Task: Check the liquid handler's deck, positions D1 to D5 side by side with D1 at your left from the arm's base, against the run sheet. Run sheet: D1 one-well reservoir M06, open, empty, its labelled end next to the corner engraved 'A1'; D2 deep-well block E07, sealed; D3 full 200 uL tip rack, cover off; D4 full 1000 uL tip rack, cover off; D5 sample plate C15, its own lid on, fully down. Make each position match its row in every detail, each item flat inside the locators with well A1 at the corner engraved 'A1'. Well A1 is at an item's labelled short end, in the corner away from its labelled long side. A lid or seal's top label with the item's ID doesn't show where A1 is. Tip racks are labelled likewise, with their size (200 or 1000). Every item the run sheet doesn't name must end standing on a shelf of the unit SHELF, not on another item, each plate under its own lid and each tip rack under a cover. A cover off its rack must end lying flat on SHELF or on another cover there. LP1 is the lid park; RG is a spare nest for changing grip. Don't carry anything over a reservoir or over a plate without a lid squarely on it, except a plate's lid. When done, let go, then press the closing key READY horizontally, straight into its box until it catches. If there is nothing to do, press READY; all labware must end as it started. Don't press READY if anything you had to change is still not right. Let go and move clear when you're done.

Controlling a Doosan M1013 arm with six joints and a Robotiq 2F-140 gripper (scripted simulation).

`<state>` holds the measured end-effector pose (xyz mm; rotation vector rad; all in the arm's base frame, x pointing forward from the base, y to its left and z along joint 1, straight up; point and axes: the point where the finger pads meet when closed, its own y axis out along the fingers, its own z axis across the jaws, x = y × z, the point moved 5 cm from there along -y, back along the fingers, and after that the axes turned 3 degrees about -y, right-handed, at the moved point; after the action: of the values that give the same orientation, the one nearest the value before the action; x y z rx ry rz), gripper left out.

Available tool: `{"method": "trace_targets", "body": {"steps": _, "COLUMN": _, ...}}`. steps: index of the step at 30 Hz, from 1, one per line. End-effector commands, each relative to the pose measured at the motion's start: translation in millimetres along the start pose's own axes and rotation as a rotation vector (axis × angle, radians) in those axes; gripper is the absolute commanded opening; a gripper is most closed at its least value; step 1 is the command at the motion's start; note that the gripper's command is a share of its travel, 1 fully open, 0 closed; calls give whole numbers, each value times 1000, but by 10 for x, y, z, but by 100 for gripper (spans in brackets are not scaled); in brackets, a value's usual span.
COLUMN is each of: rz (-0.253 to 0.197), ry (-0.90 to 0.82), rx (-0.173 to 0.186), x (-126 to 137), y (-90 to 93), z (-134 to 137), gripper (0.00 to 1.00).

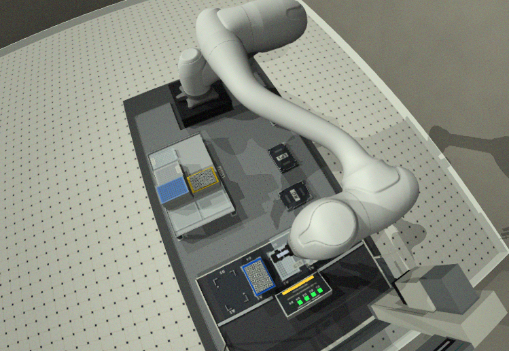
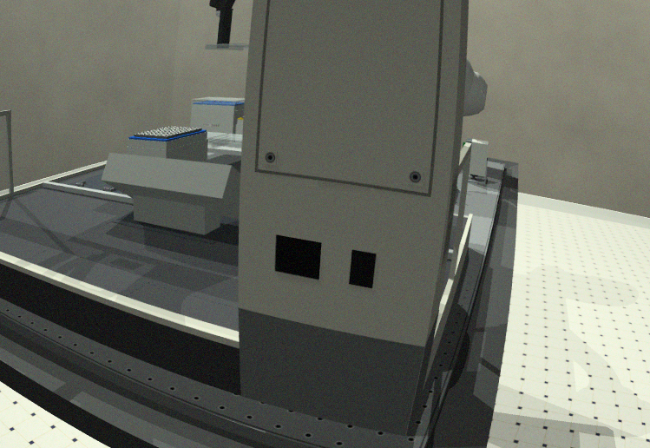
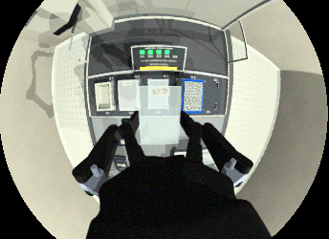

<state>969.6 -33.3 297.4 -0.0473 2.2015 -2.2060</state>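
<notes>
My gripper is shut on a thin clear lid or cover and holds it flat, high above the deck; it also shows in the exterior view. In the top view the gripper hangs over the white gridded item at D3. A blue-rimmed tip rack without a cover stands at D4. D5 shows only its locators. The wrist view shows pale items at D1 and D2; the arm hides both in the top view. I cannot read any labels.
The SHELF unit holds a blue-covered rack, a yellow-rimmed rack and clear-lidded plates. Two black nests lie between shelf and arm. A box with green lights stands on the deck, just past the D row. A tall grey tower blocks the exterior view.
</notes>
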Motion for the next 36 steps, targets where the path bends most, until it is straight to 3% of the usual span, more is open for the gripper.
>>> {"method": "trace_targets", "body": {"steps": 1, "rz": 4, "ry": 0, "rx": 0, "x": 96, "y": -17, "z": -7, "gripper": 10}}
{"method": "trace_targets", "body": {"steps": 29, "rz": 3, "ry": 0, "rx": 0, "x": 1341, "y": -12, "z": -108, "gripper": 10}}
{"method": "trace_targets", "body": {"steps": 36, "rz": 3, "ry": 60, "rx": 0, "x": 1341, "y": -12, "z": -108, "gripper": 10}}
